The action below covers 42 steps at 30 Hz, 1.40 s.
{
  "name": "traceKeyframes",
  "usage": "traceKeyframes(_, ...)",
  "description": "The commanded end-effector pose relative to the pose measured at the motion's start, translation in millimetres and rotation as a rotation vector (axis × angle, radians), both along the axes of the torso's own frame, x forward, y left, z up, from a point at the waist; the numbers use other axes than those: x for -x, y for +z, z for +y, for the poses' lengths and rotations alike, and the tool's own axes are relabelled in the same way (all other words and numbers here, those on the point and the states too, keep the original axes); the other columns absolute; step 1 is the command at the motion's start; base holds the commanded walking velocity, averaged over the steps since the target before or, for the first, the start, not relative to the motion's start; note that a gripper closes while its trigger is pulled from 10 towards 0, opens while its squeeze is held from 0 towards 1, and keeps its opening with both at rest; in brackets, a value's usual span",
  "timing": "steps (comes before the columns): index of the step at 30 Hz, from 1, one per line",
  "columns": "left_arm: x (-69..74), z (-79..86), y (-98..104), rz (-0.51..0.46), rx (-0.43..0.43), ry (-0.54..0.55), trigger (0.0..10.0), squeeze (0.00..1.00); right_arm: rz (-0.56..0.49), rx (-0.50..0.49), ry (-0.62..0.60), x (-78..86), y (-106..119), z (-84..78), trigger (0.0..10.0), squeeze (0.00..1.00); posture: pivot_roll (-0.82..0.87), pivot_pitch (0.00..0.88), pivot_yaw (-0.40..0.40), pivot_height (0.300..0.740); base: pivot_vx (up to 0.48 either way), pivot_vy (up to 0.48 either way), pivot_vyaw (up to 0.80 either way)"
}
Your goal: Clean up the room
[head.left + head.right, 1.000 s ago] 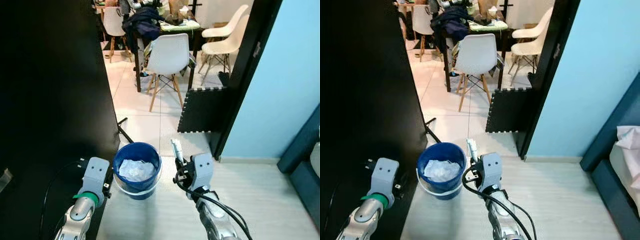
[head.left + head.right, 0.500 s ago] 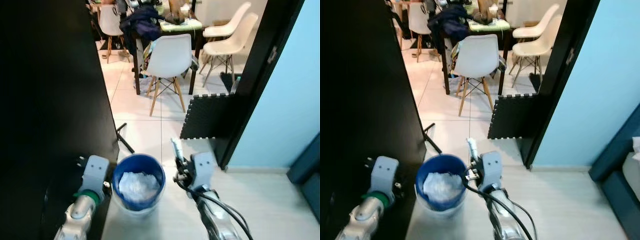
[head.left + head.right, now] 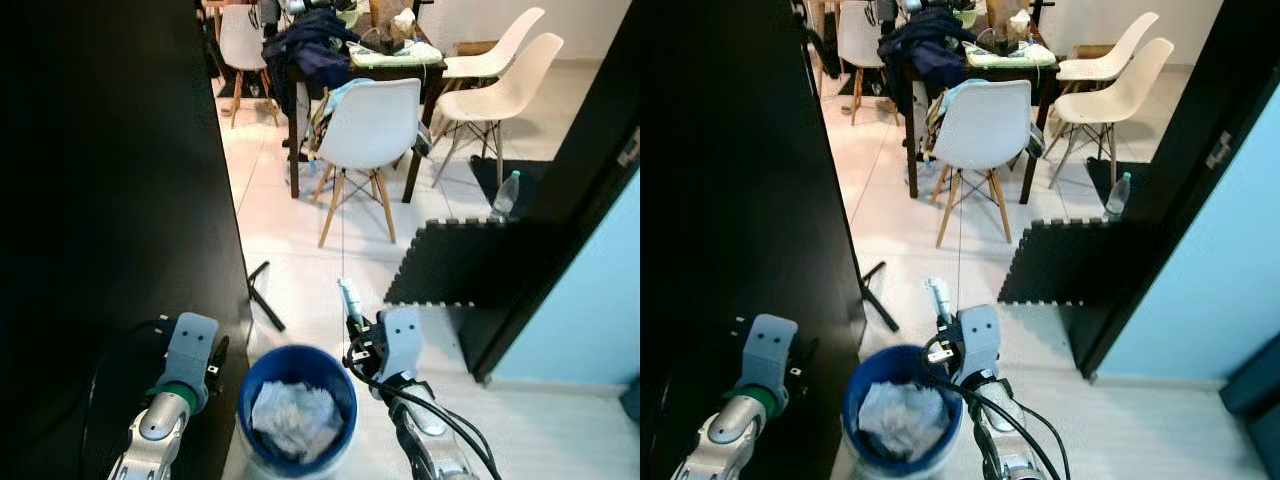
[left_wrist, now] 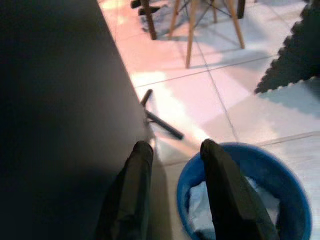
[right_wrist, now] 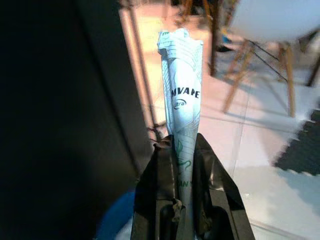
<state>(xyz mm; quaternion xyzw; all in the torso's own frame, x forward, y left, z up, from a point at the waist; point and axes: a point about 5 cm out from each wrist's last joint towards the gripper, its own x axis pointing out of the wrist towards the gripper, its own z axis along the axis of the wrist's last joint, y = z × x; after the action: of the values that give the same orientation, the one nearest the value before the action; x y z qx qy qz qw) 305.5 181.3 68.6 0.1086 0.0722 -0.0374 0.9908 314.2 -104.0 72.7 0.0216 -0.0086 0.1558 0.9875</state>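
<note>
A blue bucket (image 3: 298, 405) with crumpled white paper inside stands on the floor between my two arms. My right gripper (image 3: 358, 332) is shut on a flattened white tube with green print (image 5: 182, 100), which sticks up past the fingers (image 5: 216, 182). The tube (image 3: 350, 300) sits just above the bucket's right rim. My left gripper (image 4: 176, 145) is open with nothing between its fingers, beside the bucket's rim (image 4: 280, 172) and close to the black panel. From the head view the left gripper (image 3: 216, 356) hangs left of the bucket.
A tall black panel (image 3: 110, 200) rises on the left, with a black rod (image 3: 266, 302) lying at its foot. Ahead are a white chair (image 3: 370, 125), a cluttered table (image 3: 385, 50), a black foam mat (image 3: 465, 265), a plastic bottle (image 3: 505, 190) and a dark door frame (image 3: 585, 190).
The whole view has shifted toward the doorway, so the bucket sits lower and nearer between my arms. The right gripper keeps its hold on the tube; both arms keep their pose.
</note>
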Motion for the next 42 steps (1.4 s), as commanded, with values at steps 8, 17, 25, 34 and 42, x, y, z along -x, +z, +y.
traceKeyframes(8, 9.9, 3.2, -12, 0.055, -0.015, -0.034, 10.0, 0.0, 0.029, 0.081, -0.05, -2.2, -6, -2.3, 10.0, 0.0, -0.09, 0.054, 0.08, 0.74, 0.0, 0.0, 0.0)
traceKeyframes(17, 25.3, 1.7, -9, 0.058, -0.032, -0.099, 10.0, 0.0, 0.153, 0.166, -0.084, -9.2, -22, -7.7, 10.0, 0.0, -0.04, 0.128, 0.102, 0.74, 0.0, 0.0, 0.0)
traceKeyframes(25, 60.6, -6.2, 12, 0.009, -0.126, -0.293, 10.0, 0.0, 0.221, 0.036, -0.017, -13.3, -24, 1.5, 10.0, 0.0, 0.06, 0.212, 0.108, 0.74, 0.0, 0.0, 0.0)
traceKeyframes(34, 105.7, -18.1, 45, 0.047, -0.067, -0.545, 10.0, 0.0, 0.251, 0.063, 0.061, -13.6, -26, 16.6, 10.0, 0.99, 0.15, 0.31, 0.084, 0.74, 0.0, 0.0, 0.0)
traceKeyframes(42, 120.4, -32.4, 56, 0.065, -0.005, -0.563, 10.0, 0.0, 0.142, 0.108, 0.11, -29.9, 0, 29.0, 10.0, 1.0, 0.13, 0.307, 0.064, 0.74, 0.0, 0.0, 0.0)
